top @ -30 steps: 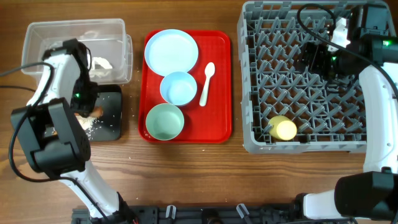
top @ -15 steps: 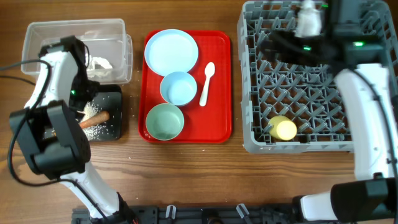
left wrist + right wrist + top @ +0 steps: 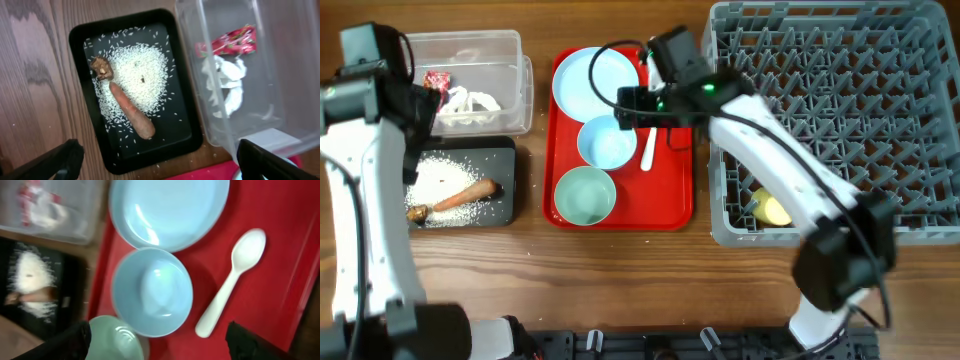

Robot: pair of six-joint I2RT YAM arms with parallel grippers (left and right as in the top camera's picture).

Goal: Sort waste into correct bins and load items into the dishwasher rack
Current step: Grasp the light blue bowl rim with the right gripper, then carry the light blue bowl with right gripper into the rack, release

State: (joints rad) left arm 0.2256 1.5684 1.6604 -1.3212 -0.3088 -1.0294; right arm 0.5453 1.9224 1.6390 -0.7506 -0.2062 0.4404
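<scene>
My left gripper (image 3: 418, 100) (image 3: 160, 165) hangs open and empty above the gap between the black tray (image 3: 85, 40) and the clear tub (image 3: 200, 100). Rice (image 3: 142, 75), a carrot-like stick (image 3: 132, 110) and a brown lump (image 3: 101, 67) lie in the black tray. In the tub are a red wrapper (image 3: 232, 41) and white scraps (image 3: 227, 87). My right gripper (image 3: 625, 108) (image 3: 160, 345) is open over the blue bowl (image 3: 152, 292), holding nothing. Around it are the plate (image 3: 170, 210), green bowl (image 3: 117, 340) and spoon (image 3: 230, 285). A yellow cup (image 3: 775, 210) lies in the rack (image 3: 840, 120).
The plate, both bowls and the spoon rest on a flat red serving tray (image 3: 675, 200) between the bins and the rack. A few rice grains are scattered on the wood near the black tray. My right arm reaches across the rack's left edge.
My left gripper opened, left the carrot-like stick on the black tray, and drew straight up. My right arm swung from over the rack to above the red tray.
</scene>
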